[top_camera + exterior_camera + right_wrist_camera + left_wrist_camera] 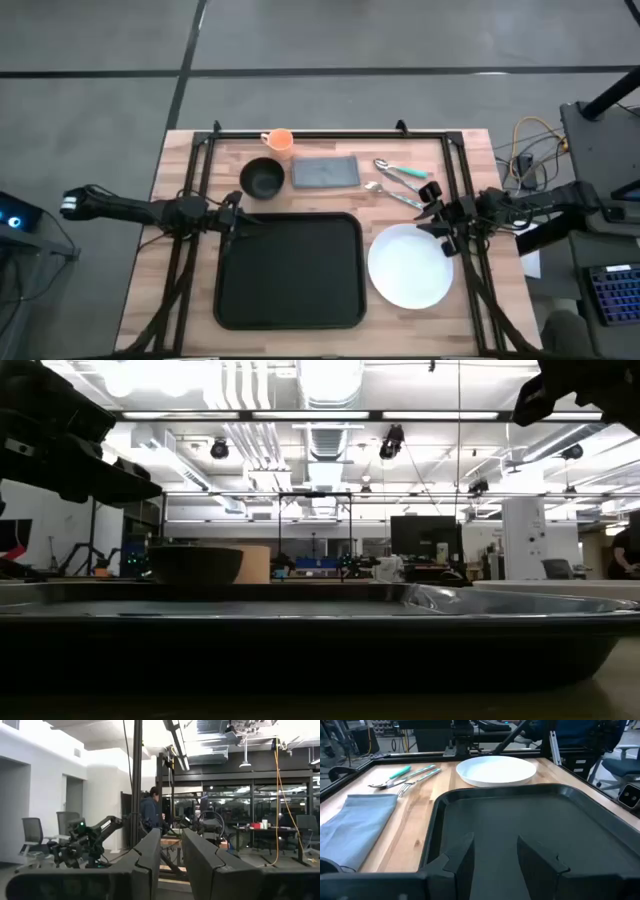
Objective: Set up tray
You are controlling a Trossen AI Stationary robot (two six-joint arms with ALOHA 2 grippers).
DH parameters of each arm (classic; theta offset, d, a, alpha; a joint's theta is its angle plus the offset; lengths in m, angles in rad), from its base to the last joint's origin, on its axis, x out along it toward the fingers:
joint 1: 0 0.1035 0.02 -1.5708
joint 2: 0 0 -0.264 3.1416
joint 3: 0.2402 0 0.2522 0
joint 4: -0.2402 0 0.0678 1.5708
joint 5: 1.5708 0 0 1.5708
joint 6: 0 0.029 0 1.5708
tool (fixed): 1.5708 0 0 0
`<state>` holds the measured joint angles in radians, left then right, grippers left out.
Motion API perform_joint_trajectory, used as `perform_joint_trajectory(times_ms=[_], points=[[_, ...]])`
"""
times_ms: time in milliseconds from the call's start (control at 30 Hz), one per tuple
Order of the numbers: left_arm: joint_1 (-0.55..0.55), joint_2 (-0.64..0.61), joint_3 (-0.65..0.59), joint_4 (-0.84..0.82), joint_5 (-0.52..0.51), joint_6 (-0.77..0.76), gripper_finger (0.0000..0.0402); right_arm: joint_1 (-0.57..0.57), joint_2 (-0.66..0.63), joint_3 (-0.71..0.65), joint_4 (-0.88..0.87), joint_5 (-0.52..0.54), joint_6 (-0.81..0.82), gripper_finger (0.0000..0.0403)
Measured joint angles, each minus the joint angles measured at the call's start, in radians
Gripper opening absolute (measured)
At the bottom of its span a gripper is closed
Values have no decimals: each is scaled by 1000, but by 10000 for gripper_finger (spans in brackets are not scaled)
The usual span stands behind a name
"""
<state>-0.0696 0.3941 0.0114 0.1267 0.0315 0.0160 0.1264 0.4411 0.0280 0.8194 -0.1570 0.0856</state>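
We see a wooden surface carrying the black tray and white plate; left claw narrowly parted, right claw likewise; office room beyond, no legible writing.

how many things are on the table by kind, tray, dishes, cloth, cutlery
tray: 1
dishes: 3 (white plate, black bowl, orange cup)
grey cloth: 1
cutlery: 3 pieces (spoon, knife, fork)
total: 8

Likely a robotics lab, exposed ceiling ducts, office chairs, another robot arm
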Motion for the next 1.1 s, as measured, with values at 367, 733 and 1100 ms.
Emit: perform_joint_trajectory(times_ms=[367,733,1100], points=[[0,0,0,0,1,0,130,0,0,0,0,0,0,82],[0,0,0,0,0,0,130,0,0,0,0,0,0,68],[0,0,0,0,-4,0,130,0,0,0,0,0,0,79]])
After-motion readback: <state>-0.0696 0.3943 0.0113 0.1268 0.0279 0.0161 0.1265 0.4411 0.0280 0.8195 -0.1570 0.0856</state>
